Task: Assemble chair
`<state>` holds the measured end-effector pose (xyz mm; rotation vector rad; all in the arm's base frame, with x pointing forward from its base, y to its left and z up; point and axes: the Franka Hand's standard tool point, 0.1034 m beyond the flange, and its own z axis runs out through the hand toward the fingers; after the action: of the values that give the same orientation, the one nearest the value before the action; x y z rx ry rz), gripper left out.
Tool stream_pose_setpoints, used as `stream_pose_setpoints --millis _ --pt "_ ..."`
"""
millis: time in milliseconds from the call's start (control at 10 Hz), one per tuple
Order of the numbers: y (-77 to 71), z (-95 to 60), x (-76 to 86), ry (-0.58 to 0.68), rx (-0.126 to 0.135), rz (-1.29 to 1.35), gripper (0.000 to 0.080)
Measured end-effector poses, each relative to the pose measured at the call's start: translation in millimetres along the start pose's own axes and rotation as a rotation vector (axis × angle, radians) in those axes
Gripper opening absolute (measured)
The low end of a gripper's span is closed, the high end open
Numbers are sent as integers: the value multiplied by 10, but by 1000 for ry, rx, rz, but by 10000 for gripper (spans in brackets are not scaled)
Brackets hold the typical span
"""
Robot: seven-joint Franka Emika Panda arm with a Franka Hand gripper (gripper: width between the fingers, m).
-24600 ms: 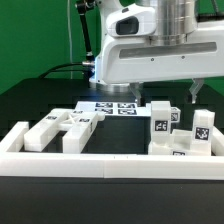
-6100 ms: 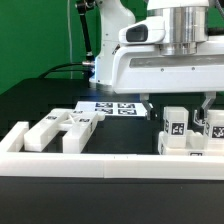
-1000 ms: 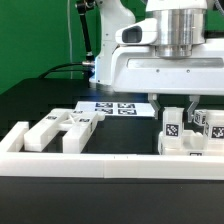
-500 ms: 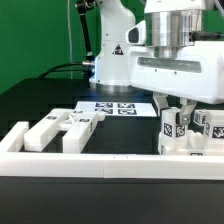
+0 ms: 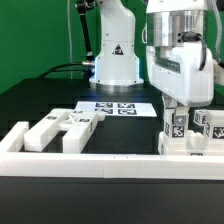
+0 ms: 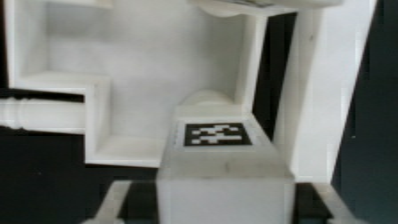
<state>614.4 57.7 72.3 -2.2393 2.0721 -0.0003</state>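
Note:
Loose white chair parts lie in two groups inside the border rail: one at the exterior view's left (image 5: 60, 128) and one at its right (image 5: 195, 135). My gripper (image 5: 173, 112) hangs straight down over the right group, its fingers either side of an upright tagged block (image 5: 172, 127). In the wrist view that block (image 6: 217, 135) stands between my fingers (image 6: 123, 203), and my gripper (image 6: 222, 200) is closed on it. Other white chair pieces (image 6: 107, 60) lie beyond the block.
The long low white border rail (image 5: 100, 165) runs along the front, with a raised end at the exterior view's left (image 5: 15, 135). The marker board (image 5: 115, 107) lies flat behind the parts. The arm's base (image 5: 110, 55) stands at the back, on a black table.
My wrist has turned about its vertical axis over the last second, so the hand now shows its narrow side. The tagged block below has turned with it.

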Motion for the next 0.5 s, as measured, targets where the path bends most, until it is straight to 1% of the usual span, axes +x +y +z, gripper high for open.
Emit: stream_pose_setpoints --millis 200,300,400,500 --pt "-11 -2 7 -13 5 52 291" --pt "-10 1 2 -13 5 43 366" --pt "-9 2 1 -13 5 21 529" --pt "-9 2 1 -13 5 -12 529"
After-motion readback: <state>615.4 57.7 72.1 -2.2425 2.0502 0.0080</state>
